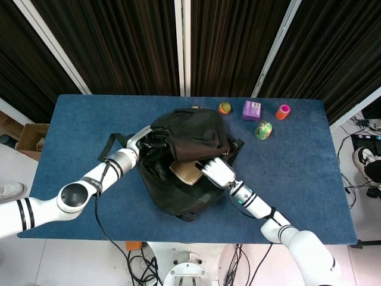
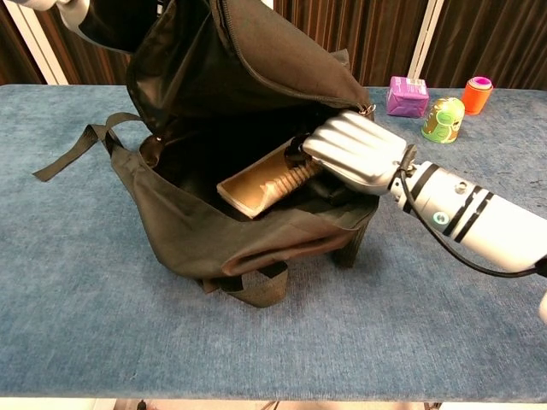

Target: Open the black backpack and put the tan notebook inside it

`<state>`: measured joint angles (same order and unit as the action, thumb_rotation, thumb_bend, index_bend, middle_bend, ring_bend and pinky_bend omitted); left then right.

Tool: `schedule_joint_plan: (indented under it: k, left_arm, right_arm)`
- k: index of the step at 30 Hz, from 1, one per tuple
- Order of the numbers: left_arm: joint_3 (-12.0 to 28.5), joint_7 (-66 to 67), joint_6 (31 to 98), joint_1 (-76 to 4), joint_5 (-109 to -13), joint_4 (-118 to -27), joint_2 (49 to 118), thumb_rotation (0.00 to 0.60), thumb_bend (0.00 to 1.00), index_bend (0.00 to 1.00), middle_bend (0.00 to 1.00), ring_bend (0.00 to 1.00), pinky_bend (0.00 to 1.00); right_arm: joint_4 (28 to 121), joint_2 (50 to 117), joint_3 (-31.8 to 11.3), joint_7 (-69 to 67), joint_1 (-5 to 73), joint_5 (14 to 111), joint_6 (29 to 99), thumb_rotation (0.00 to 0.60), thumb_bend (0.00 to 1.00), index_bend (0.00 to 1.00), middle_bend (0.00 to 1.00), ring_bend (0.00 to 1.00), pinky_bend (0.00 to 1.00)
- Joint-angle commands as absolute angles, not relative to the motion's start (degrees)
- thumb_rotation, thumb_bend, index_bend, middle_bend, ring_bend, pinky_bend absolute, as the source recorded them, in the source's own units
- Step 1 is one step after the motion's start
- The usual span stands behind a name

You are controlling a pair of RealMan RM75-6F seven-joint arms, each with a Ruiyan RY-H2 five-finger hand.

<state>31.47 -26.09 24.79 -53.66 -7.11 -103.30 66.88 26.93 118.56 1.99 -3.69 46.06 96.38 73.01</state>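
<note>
The black backpack (image 1: 190, 161) (image 2: 214, 128) lies in the middle of the blue table with its mouth open toward me. My left hand (image 1: 149, 136) grips the upper flap and holds it raised; in the chest view only its edge (image 2: 73, 7) shows at the top. The tan notebook (image 1: 186, 173) (image 2: 256, 190), spiral-bound, sits tilted inside the opening. My right hand (image 1: 218, 173) (image 2: 355, 154) is at the notebook's spiral end inside the bag, fingers opening.
A purple box (image 1: 252, 110) (image 2: 407, 96), a green can (image 1: 264, 130) (image 2: 443, 119), an orange cup (image 1: 283, 111) (image 2: 477, 93) and a small ball (image 1: 224, 108) stand at the back right. A loose strap (image 2: 81, 149) trails left of the bag.
</note>
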Motion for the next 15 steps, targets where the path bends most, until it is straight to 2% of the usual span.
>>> schedule_joint_plan:
  k: [1,6,15]
  left_arm:
    - [30.4,-26.2,26.3,-53.6,-9.6,-103.1,67.8,0.6,0.49,0.7,0.62,0.42,0.45]
    - [29.1,-26.0,28.5,-53.2,-13.9,-102.7,69.6,0.6,0.49,0.69,0.61,0.4,0.42]
    - [26.9,-24.0,32.7,-51.2,-24.8,-102.6,72.8,0.6,0.49,0.69,0.58,0.37,0.37]
  right_arm:
    - [38.9,111.3,1.4,-1.3,43.3,94.7,73.1,0.6,0.07,0.15,0.22,0.05,0.14]
    - [51.9,102.7,2.7,0.3,40.5,95.2,75.1,0.6,0.06,0.11,0.19,0.04,0.13]
    - [65.9,90.6,6.6,3.5,33.0,99.1,84.7,0.6,0.06,0.11,0.19,0.04,0.13]
